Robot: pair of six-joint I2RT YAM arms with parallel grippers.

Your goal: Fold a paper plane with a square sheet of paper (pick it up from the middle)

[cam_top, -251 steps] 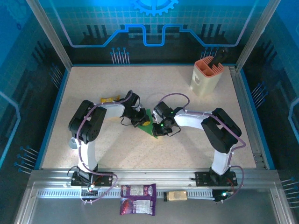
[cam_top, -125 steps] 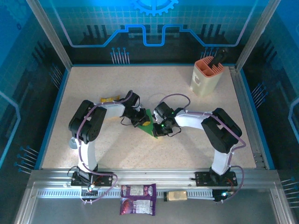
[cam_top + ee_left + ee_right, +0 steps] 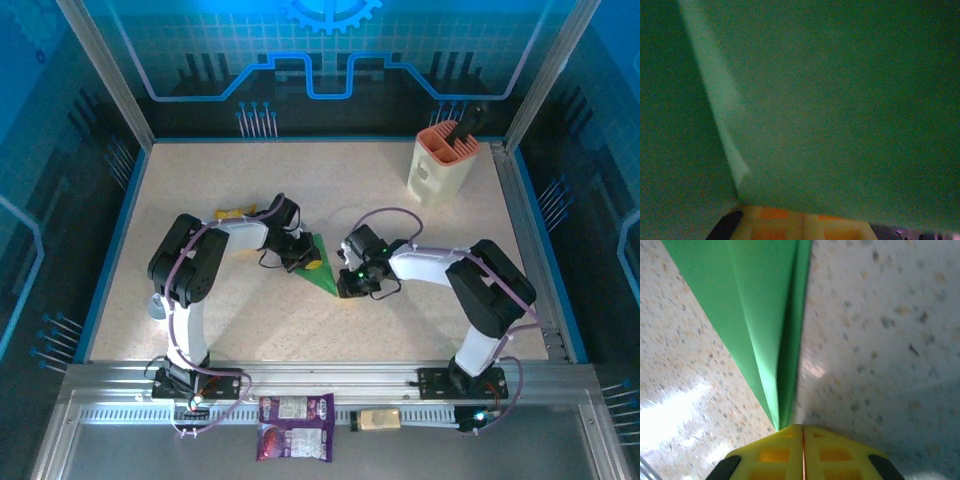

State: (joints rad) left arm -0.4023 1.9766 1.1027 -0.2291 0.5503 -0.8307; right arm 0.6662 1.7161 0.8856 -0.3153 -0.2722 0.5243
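Observation:
The green paper [image 3: 322, 278], creased into a narrow pointed shape, lies at mid-table between both arms. My left gripper [image 3: 310, 263] sits on its wide end. In the left wrist view the green paper [image 3: 840, 100] is very close and covers the tips of the shut yellow fingers [image 3: 805, 227], which seem pinched on it. My right gripper [image 3: 345, 287] is at the pointed near end. In the right wrist view its jaws [image 3: 802, 432] are shut seam to seam, and the paper's tip [image 3: 760, 315] runs down to the left fingertip, with no paper visible between them.
A cream and orange holder [image 3: 440, 165] with a black tool stands at the back right. A yellow packet [image 3: 232, 214] lies behind the left arm. A purple snack packet [image 3: 295, 412] and a tan block [image 3: 378, 418] rest on the front rail.
My right gripper has slid right and nearer along the paper to its point, leaving more green uncovered. The left gripper has stayed put.

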